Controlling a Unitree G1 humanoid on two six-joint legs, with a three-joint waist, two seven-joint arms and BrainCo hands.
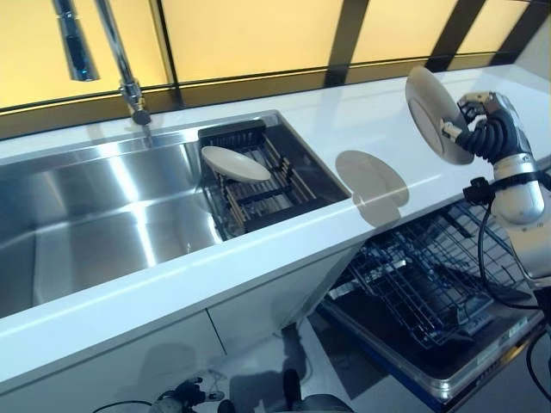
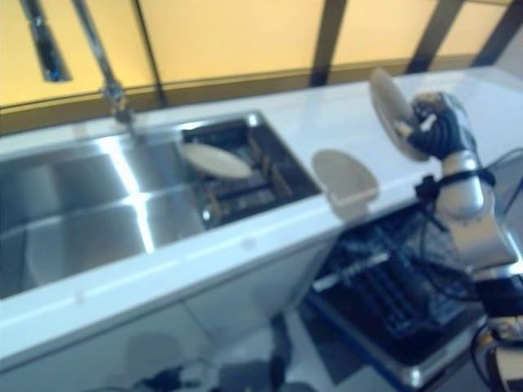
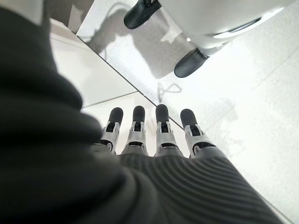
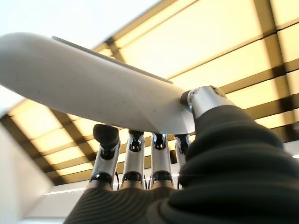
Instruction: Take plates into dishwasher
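Being held on edge above the white countertop (image 1: 362,129) is a round, smooth white plate (image 1: 433,114), pinched between thumb and fingers of the right hand (image 1: 482,125). Below it, the dishwasher's wire rack (image 1: 430,275) is standing pulled out. A second plate (image 1: 234,163) is lying in the dark drainer basket (image 1: 284,185) inside the steel sink (image 1: 103,215). The left hand (image 3: 154,135) is being kept open, fingers straight, over the floor.

Kitchen, steel sink (image 1: 103,215), faucet (image 1: 120,60), open dishwasher (image 1: 430,292)

A white counter (image 1: 379,129) holds a steel sink (image 1: 95,215) with a dark rack (image 1: 267,176).
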